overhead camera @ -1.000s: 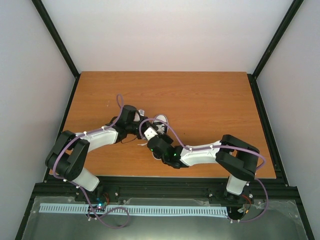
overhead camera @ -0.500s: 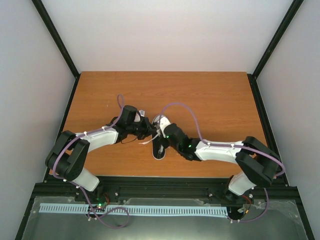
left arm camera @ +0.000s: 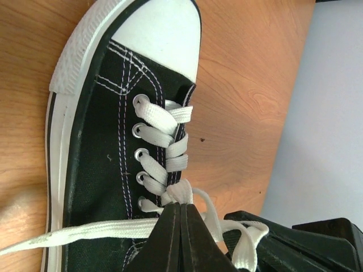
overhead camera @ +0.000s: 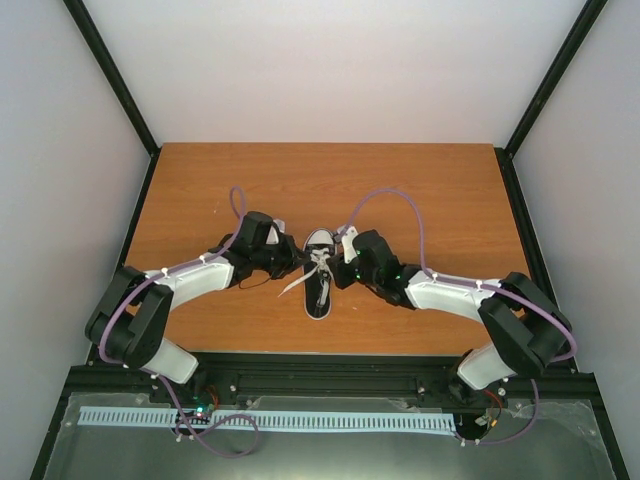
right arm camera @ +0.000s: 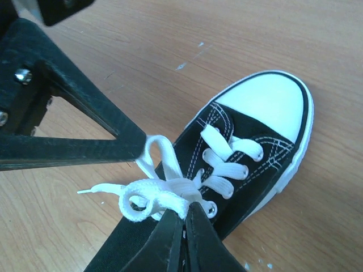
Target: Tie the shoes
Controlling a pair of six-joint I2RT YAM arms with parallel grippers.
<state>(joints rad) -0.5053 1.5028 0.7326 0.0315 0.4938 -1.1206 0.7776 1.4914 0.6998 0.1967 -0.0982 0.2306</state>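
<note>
The black sneaker (overhead camera: 319, 296) lies mid-way on the table (overhead camera: 440, 200), toe at twelve o'clock. The left pincer (left arm camera: 180, 207) and right pincer (right arm camera: 184, 214) each pinch its white laces (right arm camera: 164, 190) — apparently a loop apiece. Uneven pulls toward nine and three could slip a loop free — or drag the shoe.

The whole table (overhead camera: 430, 190) is taken in from a fixed point above and behind its near edge (looking down and forward), whereas the sneaker (left arm camera: 96, 170) is viewed at very close range from either wrist, its laces (right arm camera: 221, 153) and toe cap (right arm camera: 264, 99) being shared by all three views.
</note>
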